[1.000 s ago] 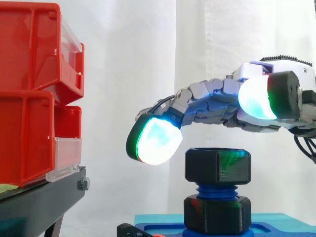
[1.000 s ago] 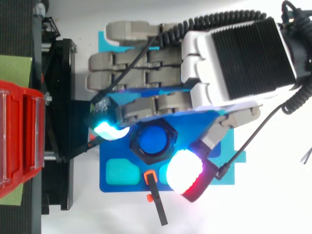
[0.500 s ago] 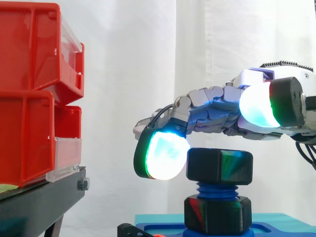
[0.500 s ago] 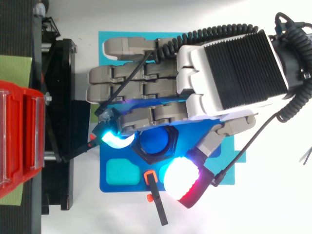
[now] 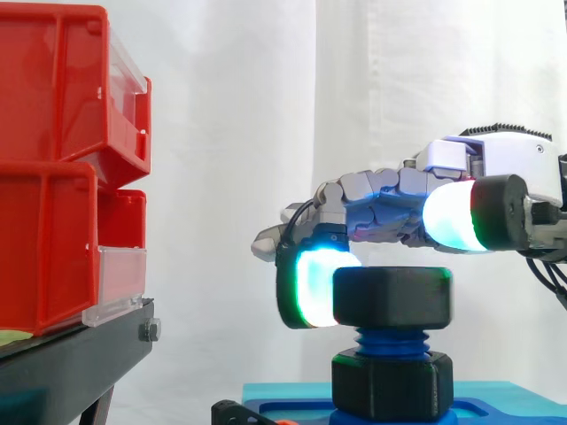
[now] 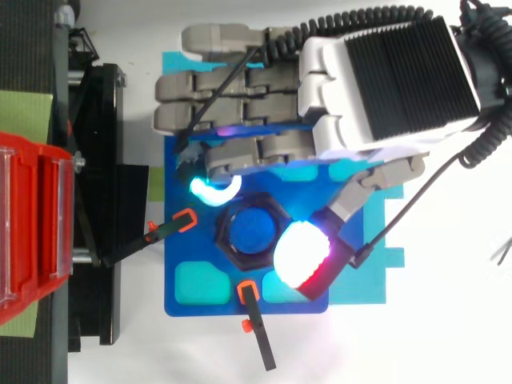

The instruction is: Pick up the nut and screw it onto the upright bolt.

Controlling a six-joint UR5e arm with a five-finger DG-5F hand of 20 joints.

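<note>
Curtain [image 5: 266, 106] behind — nut [image 5: 392, 299] on blue bolt.

Count: one hand [image 6: 384, 80], two black nuts (upper nut [image 5: 392, 299], lower nut [image 5: 392, 385]), one blue bolt [image 5: 390, 340], one blue tray [image 6: 216, 308], two orange-tipped clamps [image 6: 186, 218] [image 6: 248, 290], two red bins [image 5: 53, 80] [image 5: 44, 248], one black stand [image 5: 71, 363], one white curtain [image 5: 266, 106].

Side view: close, level, nut [image 5: 392, 297] height, facing white curtain [image 5: 230, 133]; arm enters right. Top view: close, looking down, apparently near vertical. Shared: nut, hand [image 6: 384, 72], red bins [image 5: 53, 168] at left, blue tray [image 6: 180, 248].
</note>
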